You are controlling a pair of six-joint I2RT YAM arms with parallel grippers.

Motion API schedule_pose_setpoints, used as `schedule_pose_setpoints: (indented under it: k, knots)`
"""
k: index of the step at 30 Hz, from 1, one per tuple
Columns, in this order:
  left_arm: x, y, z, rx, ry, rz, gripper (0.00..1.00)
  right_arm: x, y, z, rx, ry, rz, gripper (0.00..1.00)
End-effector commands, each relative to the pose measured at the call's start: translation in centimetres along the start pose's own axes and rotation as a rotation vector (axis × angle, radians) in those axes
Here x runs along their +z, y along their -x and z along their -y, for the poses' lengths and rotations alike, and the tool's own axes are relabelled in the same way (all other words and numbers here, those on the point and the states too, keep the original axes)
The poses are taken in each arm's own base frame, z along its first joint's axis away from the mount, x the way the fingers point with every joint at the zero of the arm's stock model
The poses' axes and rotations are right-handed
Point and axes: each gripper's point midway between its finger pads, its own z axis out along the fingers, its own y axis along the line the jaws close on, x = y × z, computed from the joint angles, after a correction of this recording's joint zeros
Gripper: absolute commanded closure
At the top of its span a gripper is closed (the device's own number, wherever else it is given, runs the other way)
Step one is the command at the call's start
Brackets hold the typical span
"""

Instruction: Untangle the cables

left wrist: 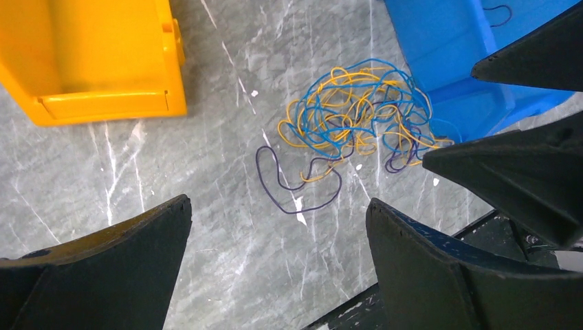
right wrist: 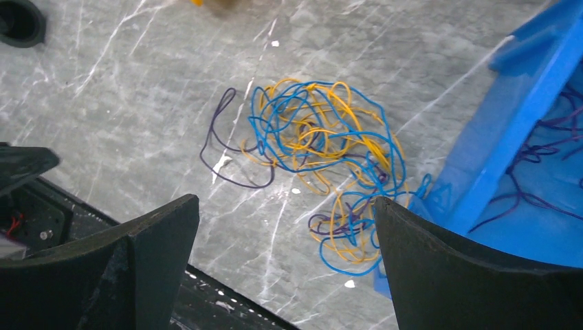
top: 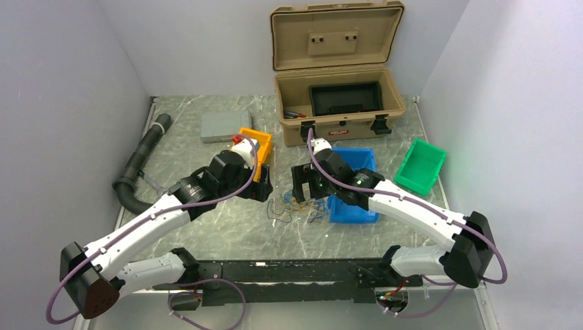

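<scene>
The orange bin [left wrist: 110, 103] is sitting at left, and the left gripper [left wrist: 278, 206] is hovering beside it, fingers spread wide, gripping nothing. The cables [left wrist: 357, 113] are lying knotted on the marble table [left wrist: 206, 275] (yellow, blue and purple all mixed). The right gripper [right wrist: 285, 205] is hanging above them, equally wide, empty. The blue bin [right wrist: 522, 144], right against the tangle, is holding loose purple strands [right wrist: 543, 165].

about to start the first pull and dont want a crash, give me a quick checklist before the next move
1. The left gripper open and empty: ok.
2. The right gripper open and empty: ok.
3. The cables in plain sight of both wrist cameras: ok.
4. A free strand to grab: ok, a dark loop sticks out of the bundle.
5. Bundle clear of the blue bin: no; strands reach its wall.
</scene>
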Motion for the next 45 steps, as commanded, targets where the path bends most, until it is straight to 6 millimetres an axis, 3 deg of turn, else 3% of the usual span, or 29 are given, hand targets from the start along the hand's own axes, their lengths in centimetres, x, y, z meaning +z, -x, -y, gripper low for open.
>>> schedule_pose_setpoints:
  k: [1, 7, 12, 19, 22, 31, 33, 34, 36, 37, 45]
  knots:
    - [0.2, 0.1, 0.1, -0.042, -0.008, 0.022, 0.01, 0.1, 1.4, -2.3, 0.03, 0.079, 0.051, 0.0]
    - [1.3, -1.5, 0.2, -0.046, -0.024, -0.018, 0.01, 1.3, -0.1, -3.0, 0.052, 0.127, 0.018, 0.02]
    - [3.2, -3.2, 1.0, -0.047, -0.072, -0.082, 0.03, 2.7, -1.8, -2.9, 0.063, 0.125, -0.033, 0.1]
    - [6.0, -4.7, 2.5, -0.023, -0.146, -0.163, 0.1, 3.9, -3.2, -0.9, 0.054, 0.03, -0.066, 0.33]
    - [7.1, -4.9, 2.4, -0.027, -0.13, -0.189, 0.11, 4.5, -3.8, -0.8, 0.043, 0.036, -0.071, 0.37]
    - [6.0, -5.5, 0.3, -0.026, -0.037, -0.163, 0.12, 8.1, -4.2, -1.5, -0.074, 0.066, -0.092, 0.48]
    - [5.6, -5.9, 0.0, -0.022, -0.034, -0.164, 0.12, 8.8, -4.2, -1.3, -0.087, 0.046, -0.102, 0.57]
    - [5.4, -6.1, -0.1, -0.021, -0.034, -0.164, 0.12, 9.0, -4.1, -1.0, -0.088, 0.027, -0.106, 0.67]
    - [5.1, -6.4, -0.3, -0.018, -0.034, -0.165, 0.12, 8.7, -3.2, -0.7, -0.078, -0.012, -0.085, 0.92]
    - [5.0, -6.5, -0.3, -0.016, -0.034, -0.165, 0.12, 8.1, -2.5, -0.7, -0.074, -0.015, -0.055, 0.98]
    - [4.4, -6.0, -0.2, 0.072, -0.061, -0.131, 0.16, 1.4, 3.3, -1.0, -0.054, -0.002, 0.155, 1.0]
